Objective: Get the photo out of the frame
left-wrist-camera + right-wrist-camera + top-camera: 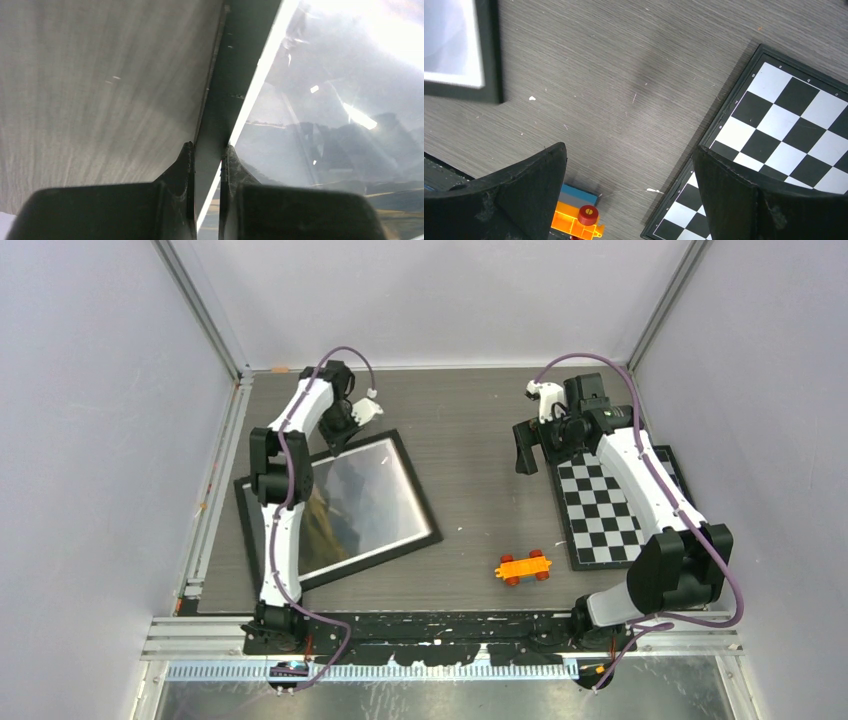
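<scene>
The frame [380, 557] is a thin black rectangle lying on the left half of the table, turned at an angle. The photo [330, 520] sits inside it under glare, showing olive-brown hills. My left gripper [345, 428] is at the frame's far edge. In the left wrist view the left gripper [207, 160] is shut on the frame's black bar [235, 65], with the photo [340, 125] to the right. My right gripper [540, 450] is open and empty above the table, left of the checkerboard mat. In the right wrist view the right gripper [629, 170] has wide jaws, and the frame's corner [491, 50] shows at upper left.
A black-edged checkerboard mat [605, 505] lies at the right and also shows in the right wrist view [794, 115]. An orange toy car [523, 567] with red wheels stands near the front middle and shows in the right wrist view [576, 220] by the left finger.
</scene>
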You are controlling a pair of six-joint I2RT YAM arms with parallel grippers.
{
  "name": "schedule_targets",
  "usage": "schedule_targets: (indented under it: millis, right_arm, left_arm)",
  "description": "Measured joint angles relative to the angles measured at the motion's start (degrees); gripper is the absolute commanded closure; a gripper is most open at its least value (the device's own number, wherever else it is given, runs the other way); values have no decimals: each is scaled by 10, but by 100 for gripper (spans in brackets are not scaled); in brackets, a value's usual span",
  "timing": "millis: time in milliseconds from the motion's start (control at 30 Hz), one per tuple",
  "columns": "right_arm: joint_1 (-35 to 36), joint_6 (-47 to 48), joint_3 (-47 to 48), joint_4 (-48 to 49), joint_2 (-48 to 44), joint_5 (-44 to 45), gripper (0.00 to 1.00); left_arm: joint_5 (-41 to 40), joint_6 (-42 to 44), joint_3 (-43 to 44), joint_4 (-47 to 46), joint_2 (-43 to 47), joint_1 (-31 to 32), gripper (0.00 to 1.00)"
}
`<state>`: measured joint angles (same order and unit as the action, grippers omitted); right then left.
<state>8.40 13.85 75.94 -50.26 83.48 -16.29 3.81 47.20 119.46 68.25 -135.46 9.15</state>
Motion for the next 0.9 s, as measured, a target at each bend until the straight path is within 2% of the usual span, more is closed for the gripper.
schedule_targets:
  millis: [233, 333, 567, 833, 900]
  right_arm:
    - [0, -1, 0, 3, 11, 3, 0]
    - [-3, -5, 0, 5, 19, 3, 0]
    - [-7, -18, 27, 4, 58, 1, 0]
    - [-8, -55, 75, 1, 125, -25, 0]
    - [-8, -70, 89, 1, 144, -37, 0]
  left_arm:
    - [-4, -150, 152, 7, -81, -2, 100]
    - [-10, -215, 171, 3, -92, -3, 100]
    - [-15, -365, 163, -2, -89, -26, 100]
    - [-55, -502, 79, -22, -42, -58, 100]
    - [-55, -527, 66, -23, -35, -60, 95]
